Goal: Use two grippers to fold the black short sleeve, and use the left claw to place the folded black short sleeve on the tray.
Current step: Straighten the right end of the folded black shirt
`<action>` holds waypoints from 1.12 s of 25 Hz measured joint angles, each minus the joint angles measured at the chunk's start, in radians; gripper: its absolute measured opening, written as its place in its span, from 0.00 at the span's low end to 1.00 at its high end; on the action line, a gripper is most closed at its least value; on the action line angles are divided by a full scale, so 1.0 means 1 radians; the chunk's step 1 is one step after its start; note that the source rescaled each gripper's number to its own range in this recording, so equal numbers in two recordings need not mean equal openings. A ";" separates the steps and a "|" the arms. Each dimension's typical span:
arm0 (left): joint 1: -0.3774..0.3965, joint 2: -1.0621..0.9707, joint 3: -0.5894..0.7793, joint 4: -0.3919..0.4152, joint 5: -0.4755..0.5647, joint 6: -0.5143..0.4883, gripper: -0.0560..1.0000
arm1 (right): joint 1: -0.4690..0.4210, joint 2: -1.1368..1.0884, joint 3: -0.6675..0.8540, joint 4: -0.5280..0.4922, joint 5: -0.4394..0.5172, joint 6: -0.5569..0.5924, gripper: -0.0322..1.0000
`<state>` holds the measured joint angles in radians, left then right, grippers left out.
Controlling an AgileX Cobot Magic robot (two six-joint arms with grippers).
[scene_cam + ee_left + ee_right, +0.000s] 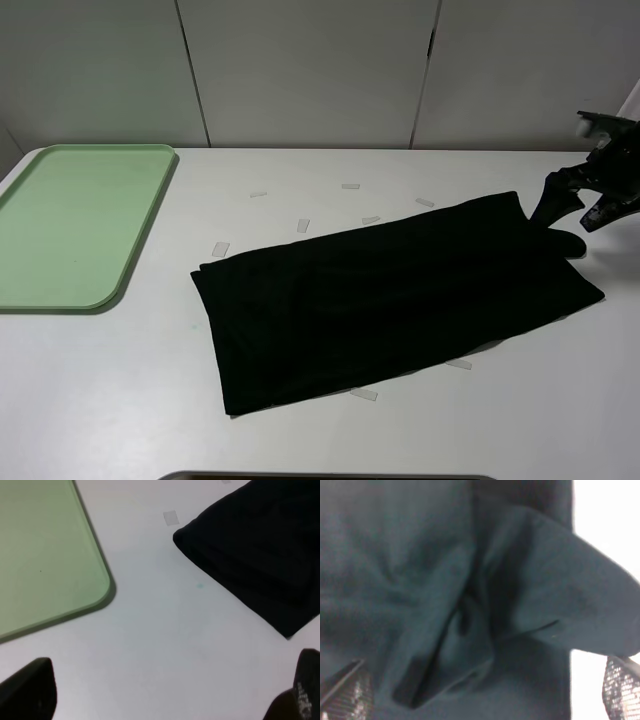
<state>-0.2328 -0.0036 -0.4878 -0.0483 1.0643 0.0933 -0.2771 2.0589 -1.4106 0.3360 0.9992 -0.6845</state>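
Observation:
The black short sleeve (pixel 400 295) lies folded into a long strip, slanting across the middle of the white table. Its near-left corner (pixel 260 550) shows in the left wrist view, beside the tray (pixel 45 555). The pale green tray (pixel 70 225) sits empty at the table's left side. My right gripper (pixel 560 225) is at the strip's far right end, open, its fingers wide apart over bunched, rumpled fabric (pixel 470 605). My left gripper (pixel 162 695) is open over bare table between tray and shirt, holding nothing; the exterior view does not show it.
Several small clear tape pieces (pixel 220 248) lie on the table around the shirt's far and near edges. A dark rim (pixel 330 476) shows at the table's front edge. White wall panels stand behind the table.

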 joint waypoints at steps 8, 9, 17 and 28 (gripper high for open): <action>0.000 0.000 0.000 0.000 0.000 0.000 0.94 | -0.008 0.102 -0.092 0.007 -0.005 -0.056 1.00; 0.000 0.000 0.000 0.000 0.000 0.000 0.94 | -0.012 0.115 -0.097 0.008 -0.009 -0.061 1.00; 0.000 0.000 0.000 0.000 0.000 0.000 0.94 | -0.024 0.169 -0.108 -0.027 -0.059 -0.068 1.00; 0.000 0.000 0.000 0.000 0.000 0.000 0.94 | -0.037 0.184 -0.115 0.027 -0.044 -0.069 1.00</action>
<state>-0.2328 -0.0036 -0.4878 -0.0483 1.0643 0.0933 -0.3144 2.2427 -1.5254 0.3628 0.9551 -0.7537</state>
